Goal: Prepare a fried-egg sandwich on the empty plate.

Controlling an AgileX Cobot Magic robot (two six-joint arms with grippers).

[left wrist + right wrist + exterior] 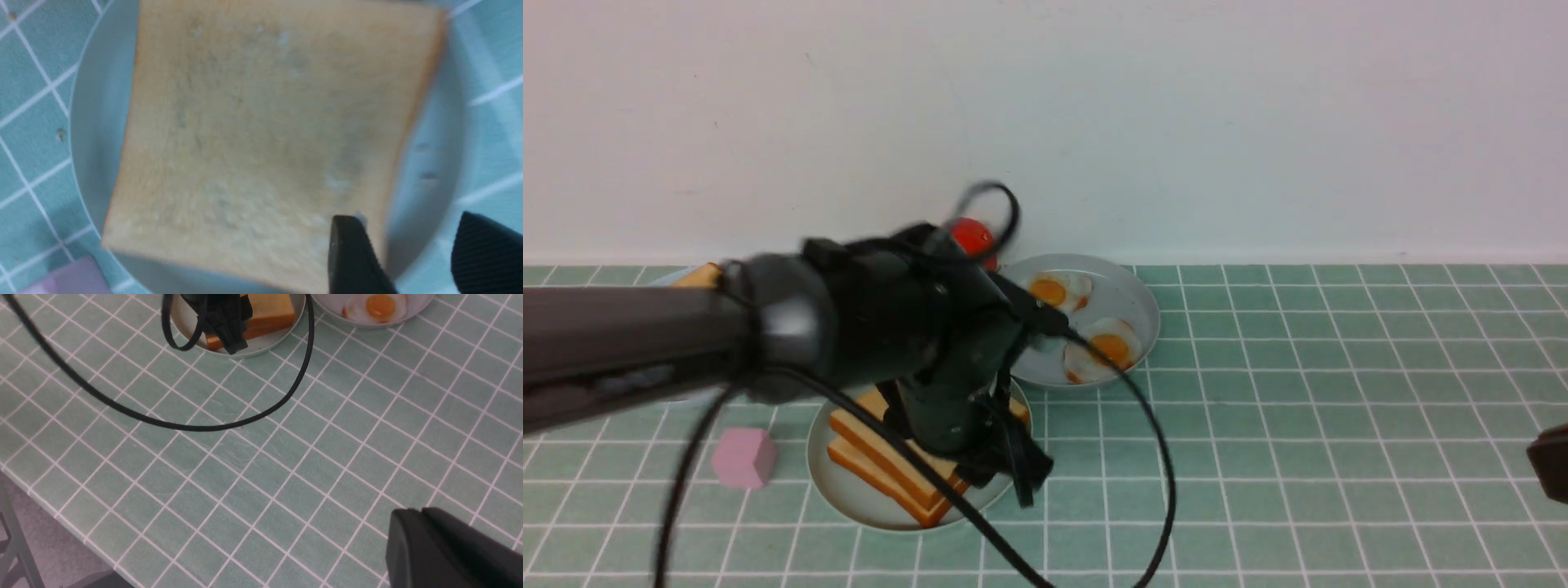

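Low in the front view, left of centre, the pale grey plate [849,498] sits on the green checked tablecloth [1298,457]. On it lie two toast slices [890,469], one stacked on the other with its edges slightly offset; no egg can be made out between them from here. The left gripper [1005,465] hangs directly over the right half of this stack, its black fingers pointing down at the plate's right edge. In the left wrist view the top toast [261,139] fills most of the frame, and two dark fingertips [351,257] show at the lower right with a clear gap between them and nothing in it: one tip lies over the slice's edge, the other over the plate's rim [441,163]. So the jaws stand apart and hold nothing.

A pink block [743,457] rests on the cloth just left of the plate. At the right edge of the front view, only a dark sliver of the right gripper [1553,465] shows; whether it is parted or closed cannot be told.

Further back, right of centre, a grey-blue plate [1143,306] carries two fried eggs [1094,343]. A red object [972,237] peeks over the left arm [621,343], and at the far left an orange-brown piece [698,276] shows behind it.
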